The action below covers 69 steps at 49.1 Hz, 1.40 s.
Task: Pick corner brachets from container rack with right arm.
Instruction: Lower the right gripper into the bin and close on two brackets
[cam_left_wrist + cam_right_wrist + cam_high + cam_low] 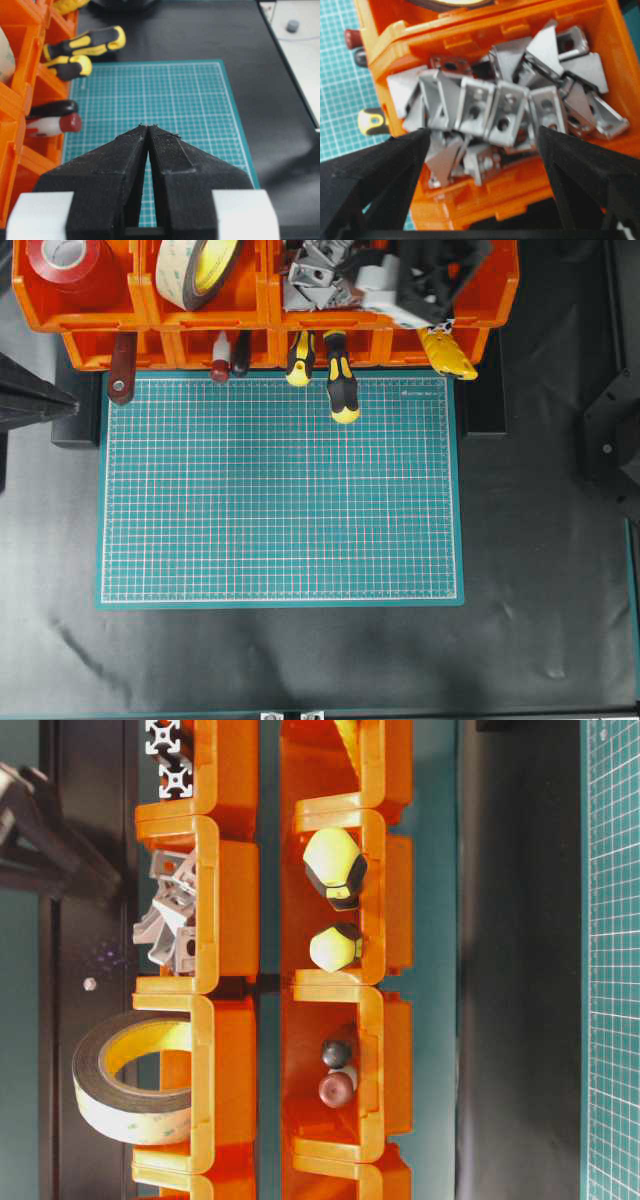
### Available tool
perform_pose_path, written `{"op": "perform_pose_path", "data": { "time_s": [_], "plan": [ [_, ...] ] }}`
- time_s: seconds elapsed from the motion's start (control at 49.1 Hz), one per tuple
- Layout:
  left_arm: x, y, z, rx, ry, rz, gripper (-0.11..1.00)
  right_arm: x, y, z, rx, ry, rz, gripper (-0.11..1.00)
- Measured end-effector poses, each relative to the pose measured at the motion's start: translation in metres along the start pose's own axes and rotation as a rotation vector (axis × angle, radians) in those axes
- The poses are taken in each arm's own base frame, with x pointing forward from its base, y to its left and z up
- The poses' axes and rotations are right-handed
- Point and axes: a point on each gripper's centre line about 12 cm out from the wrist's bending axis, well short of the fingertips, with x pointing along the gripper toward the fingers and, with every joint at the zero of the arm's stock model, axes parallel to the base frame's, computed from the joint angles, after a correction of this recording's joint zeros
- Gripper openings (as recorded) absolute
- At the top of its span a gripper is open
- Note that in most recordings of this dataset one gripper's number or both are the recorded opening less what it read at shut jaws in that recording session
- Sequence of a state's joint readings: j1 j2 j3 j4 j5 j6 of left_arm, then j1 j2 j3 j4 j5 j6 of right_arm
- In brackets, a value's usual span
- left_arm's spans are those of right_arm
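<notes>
The corner brachets point(495, 110) lie heaped in one upper bin of the container rack point(395, 45), a jumble of silver-grey angle pieces with triangular sides and screw holes, some tilted on edge and others flat. From overhead the same pile point(315, 280) shows in the top row, third bin from the left, partly covered by the right arm point(430, 280), which reaches over that bin. Its end effector point(482, 142) hangs just above the heap with the two black fingers spread wide, one at each side of the pile, and nothing held between them; none of the brackets is gripped. In the table-level view the brackets point(170, 915) stick up over the bin's rim, with a big roll of tape point(130, 1080) in the neighbouring bin. The lower row holds yellow-and-black screwdrivers point(340, 385) whose handles reach out over the green cutting mat point(280, 490), along with red and dark handled tools point(228, 358). A red tape roll point(70, 265) sits in the top left bin. The mat lies on the dark worktop point(540, 540) in front of the rack. The left end effector point(149, 132) hovers over the mat, its fingers pressed together with nothing between them.
</notes>
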State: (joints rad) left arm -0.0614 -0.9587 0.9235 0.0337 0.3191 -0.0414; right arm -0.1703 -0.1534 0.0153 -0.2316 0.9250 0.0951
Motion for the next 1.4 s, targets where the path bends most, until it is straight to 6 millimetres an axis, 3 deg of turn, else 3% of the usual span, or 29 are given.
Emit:
{"op": "perform_pose_path", "data": {
  "time_s": [0.285, 0.549, 1.099, 1.221, 1.343, 1.404],
  "plan": [
    [-0.001, 0.000, 0.001, 0.000, -0.003, 0.000, 0.07, 0.019, -0.006, 0.016, 0.020, 0.042, -0.014, 0.82],
    [-0.001, 0.000, 0.000, 0.000, -0.003, -0.002, 0.07, 0.038, 0.001, 0.012, 0.044, 0.110, 0.032, 0.82],
    [-0.001, 0.002, 0.000, -0.001, -0.003, 0.009, 0.07, 0.050, -0.002, 0.008, 0.050, 0.165, 0.032, 0.80],
    [-0.001, 0.002, 0.001, -0.003, -0.005, 0.010, 0.07, 0.049, -0.003, 0.008, 0.053, 0.168, 0.032, 0.74],
    [-0.001, 0.002, 0.001, -0.003, -0.005, 0.010, 0.07, 0.048, -0.004, 0.007, 0.053, 0.190, 0.028, 0.55],
    [-0.002, 0.002, 0.001, -0.002, -0.006, 0.011, 0.07, 0.048, -0.002, 0.006, 0.049, 0.206, 0.030, 0.55]
  ]
}}
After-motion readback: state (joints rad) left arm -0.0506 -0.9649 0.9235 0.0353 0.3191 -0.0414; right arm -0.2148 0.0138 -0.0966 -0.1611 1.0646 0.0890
